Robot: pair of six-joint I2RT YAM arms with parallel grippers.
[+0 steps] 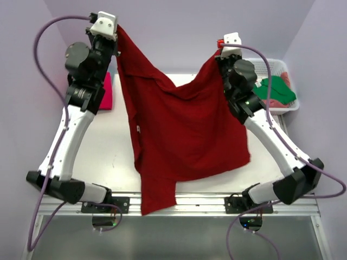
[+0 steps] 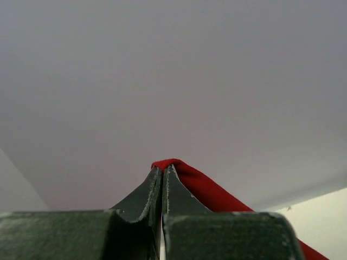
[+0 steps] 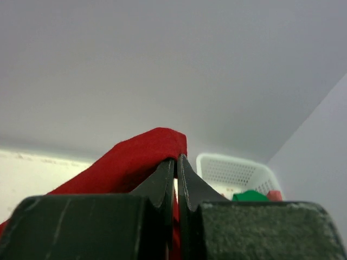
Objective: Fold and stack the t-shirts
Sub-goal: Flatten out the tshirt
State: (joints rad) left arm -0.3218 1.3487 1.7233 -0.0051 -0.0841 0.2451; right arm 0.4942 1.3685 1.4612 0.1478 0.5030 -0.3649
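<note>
Dark red shirt: a dark red short-sleeved cloth t-shirt (image 1: 179, 130) hangs spread between the two arms above the white surface (image 1: 111, 154); its top edge sags in the middle between the two grips; its longest lower end drapes past the near edge and over the metal rail (image 1: 206, 201)

Left fingers: the left fingers (image 2: 153, 187) are clenched tight on a fold of the red cloth; in the top view they hold the shirt's upper left corner high, close to the back wall

Right fingers: the right fingers (image 3: 165, 174) are pressed together on the shirt's other upper corner; the cloth bunches over their tips and falls away to the left of the wrist view

Back left: a magenta-pink cloth shirt (image 1: 106, 91) lies on the surface, partly hidden behind the left arm

Back right: a white plastic lattice basket (image 1: 269, 64) sits in the corner beside the right arm; a green cloth shirt (image 1: 276, 89) lies in it, with salmon-pink cloth (image 1: 277, 103) showing beneath
</note>
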